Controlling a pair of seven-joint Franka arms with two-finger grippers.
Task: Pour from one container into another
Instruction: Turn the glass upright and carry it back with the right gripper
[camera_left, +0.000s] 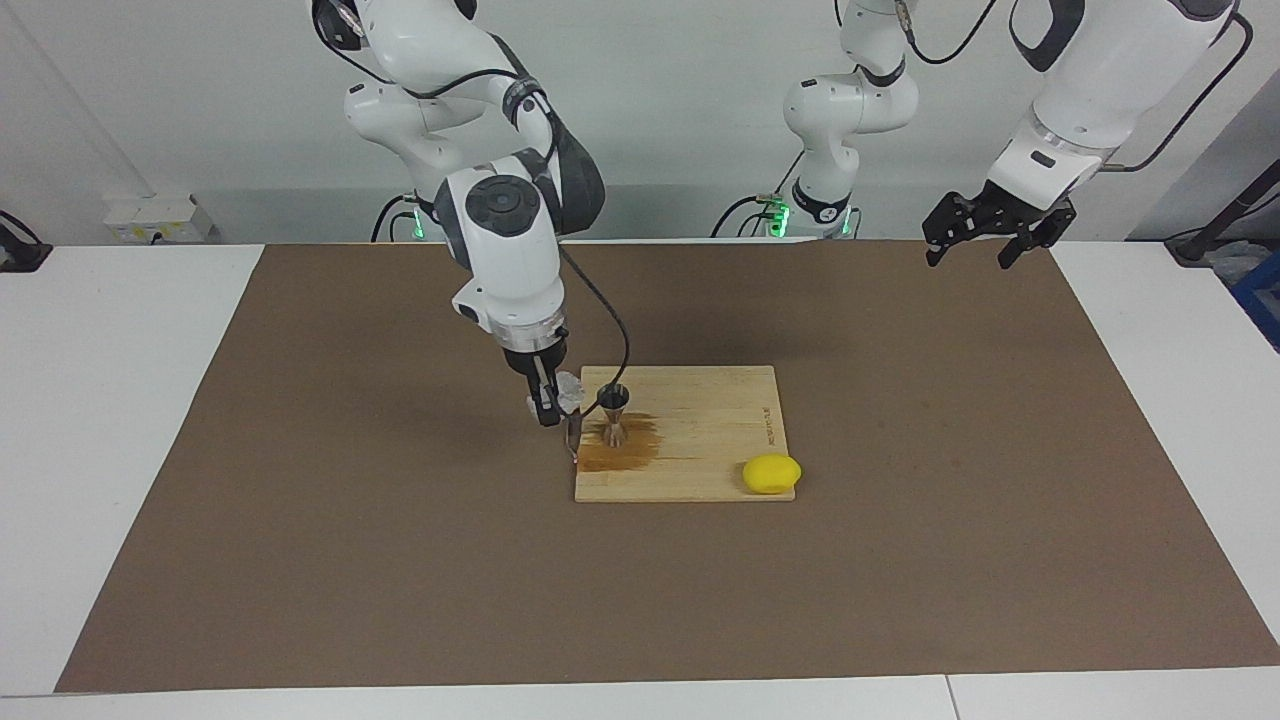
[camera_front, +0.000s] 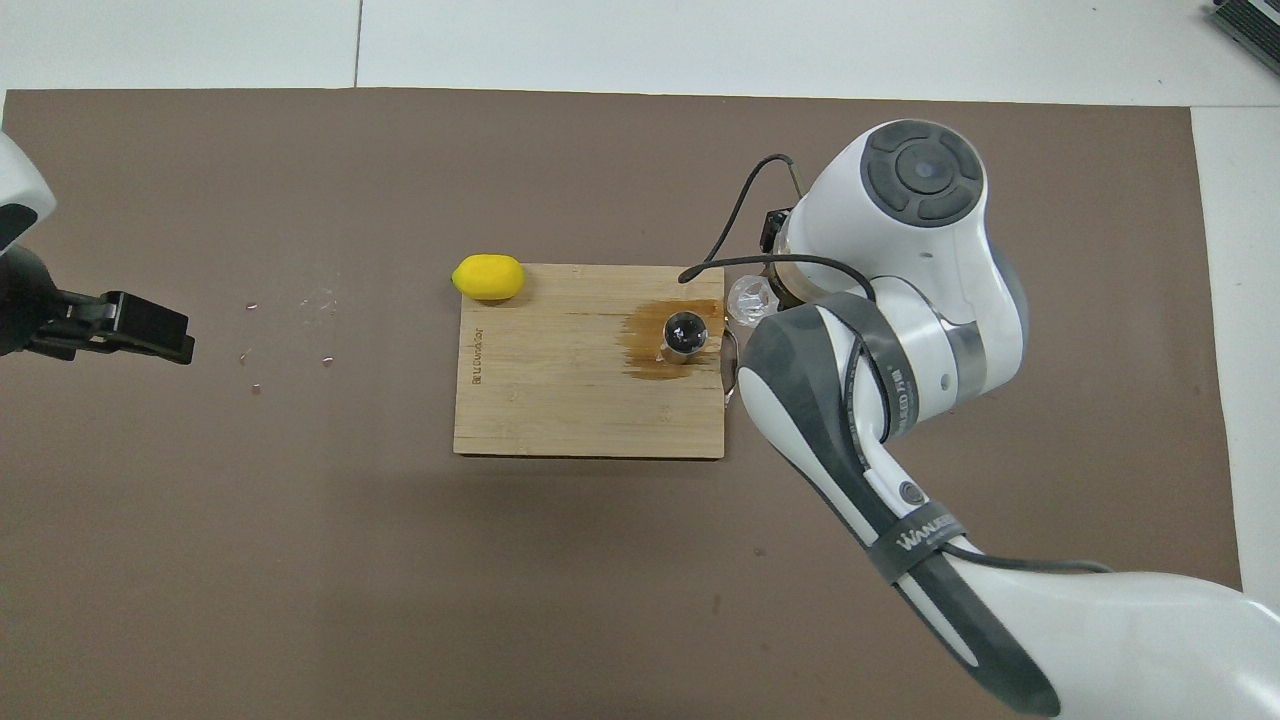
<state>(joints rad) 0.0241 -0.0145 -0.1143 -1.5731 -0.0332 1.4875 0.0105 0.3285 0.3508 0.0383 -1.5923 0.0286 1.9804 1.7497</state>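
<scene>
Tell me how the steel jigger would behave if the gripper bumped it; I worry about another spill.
The jigger stands upright on the wooden board on a small foot below a narrow waist, so it would probably tip easily. It sits in a brown wet patch, so it may also slide. The right gripper, holding the clear cup, hangs close beside it.

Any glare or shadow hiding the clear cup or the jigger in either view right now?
Facing view: lighting is even, the right gripper holds the clear cup, which shows only as a pale glint beside the steel jigger. Overhead view: the cup peeks out past the arm's wrist, the jigger's mouth reads dark, and a soft arm shadow falls on the brown mat.
</scene>
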